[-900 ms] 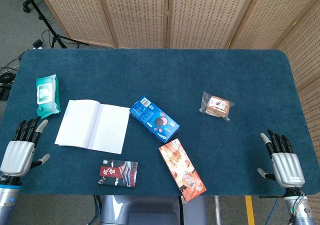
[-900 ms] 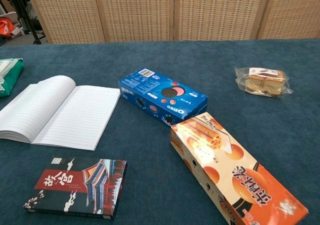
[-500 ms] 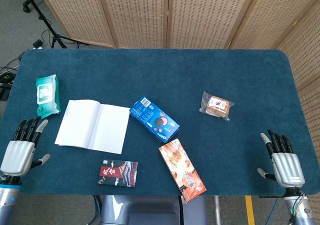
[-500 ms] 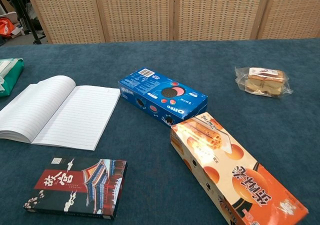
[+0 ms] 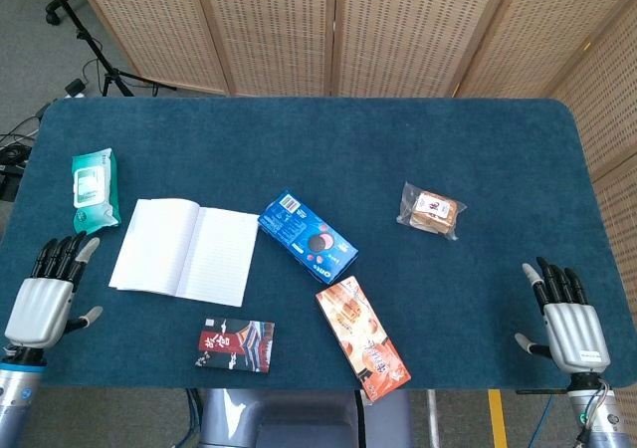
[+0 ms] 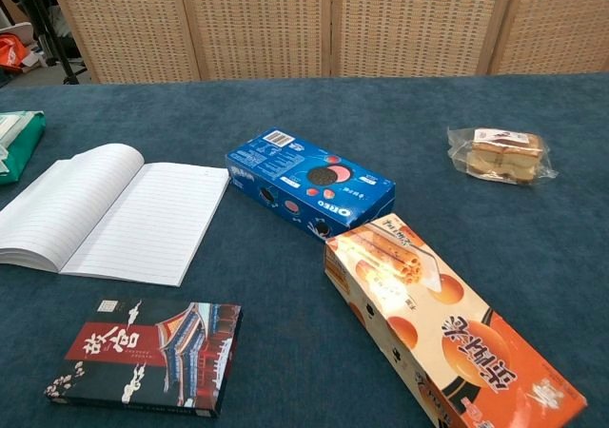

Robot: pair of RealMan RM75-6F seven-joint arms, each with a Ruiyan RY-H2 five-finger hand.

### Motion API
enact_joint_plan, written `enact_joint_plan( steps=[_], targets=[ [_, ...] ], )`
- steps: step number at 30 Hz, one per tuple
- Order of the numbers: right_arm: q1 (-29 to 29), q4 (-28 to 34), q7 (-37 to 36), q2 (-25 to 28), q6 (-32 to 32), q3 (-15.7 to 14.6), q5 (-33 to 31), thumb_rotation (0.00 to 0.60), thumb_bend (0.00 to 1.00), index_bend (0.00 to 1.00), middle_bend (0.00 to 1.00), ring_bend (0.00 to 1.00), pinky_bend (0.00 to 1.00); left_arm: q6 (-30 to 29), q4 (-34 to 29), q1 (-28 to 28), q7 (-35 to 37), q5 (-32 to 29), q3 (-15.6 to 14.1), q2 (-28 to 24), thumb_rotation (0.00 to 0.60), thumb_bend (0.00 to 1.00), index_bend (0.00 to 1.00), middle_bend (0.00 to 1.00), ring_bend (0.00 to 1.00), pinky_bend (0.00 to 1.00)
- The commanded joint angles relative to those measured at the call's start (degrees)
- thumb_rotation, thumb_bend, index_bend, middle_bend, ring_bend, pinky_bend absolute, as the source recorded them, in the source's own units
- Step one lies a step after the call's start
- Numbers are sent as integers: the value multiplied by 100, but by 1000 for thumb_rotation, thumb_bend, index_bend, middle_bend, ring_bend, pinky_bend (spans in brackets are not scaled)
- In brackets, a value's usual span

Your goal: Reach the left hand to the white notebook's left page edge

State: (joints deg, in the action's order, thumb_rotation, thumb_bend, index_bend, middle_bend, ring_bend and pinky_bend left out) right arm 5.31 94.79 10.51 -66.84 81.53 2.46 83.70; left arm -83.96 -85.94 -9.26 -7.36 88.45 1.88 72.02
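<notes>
The white notebook (image 5: 185,251) lies open on the blue table, left of centre; its lined pages also show in the chest view (image 6: 109,213). My left hand (image 5: 46,296) hovers at the table's front left corner, fingers straight and apart, holding nothing, a short way left of and below the notebook's left page edge. My right hand (image 5: 567,319) hovers open at the front right corner. The chest view shows neither hand.
A green wipes pack (image 5: 94,177) lies behind the left hand. A blue Oreo box (image 5: 308,236), an orange snack box (image 5: 361,337), a dark small box (image 5: 235,345) and a wrapped cake (image 5: 432,210) lie on the table (image 5: 328,139).
Both hands have barely moved; nothing else has moved.
</notes>
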Motion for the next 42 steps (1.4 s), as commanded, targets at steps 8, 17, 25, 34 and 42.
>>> enact_joint_plan(
  steps=[8, 17, 25, 34, 42],
  targets=[
    [4, 4, -3, 6, -21, 2, -15, 600, 53, 0, 0, 0, 0, 402, 234, -214, 3, -139, 51, 96, 600, 11, 0, 0, 0, 0],
    [1, 11, -22, 7, 1, -2, 20, 600, 53, 0, 0, 0, 0, 917, 663, -476, -13, -369, 105, 356, 600, 13, 0, 0, 0, 0],
    [-1, 8, -32, 9, 10, 5, 18, 600, 53, 0, 0, 0, 0, 1295, 1023, -648, -8, -535, 98, 618, 600, 19, 0, 0, 0, 0],
    [3, 4, -34, 2, 2, 12, 6, 600, 53, 0, 0, 0, 0, 1530, 1499, -870, -49, -650, 179, 994, 600, 22, 0, 0, 0, 0],
    [-1, 5, -69, 11, 17, 22, 8, 600, 53, 0, 0, 0, 0, 1679, 1591, -1015, -23, -663, 175, 1160, 600, 24, 0, 0, 0, 0]
  ],
)
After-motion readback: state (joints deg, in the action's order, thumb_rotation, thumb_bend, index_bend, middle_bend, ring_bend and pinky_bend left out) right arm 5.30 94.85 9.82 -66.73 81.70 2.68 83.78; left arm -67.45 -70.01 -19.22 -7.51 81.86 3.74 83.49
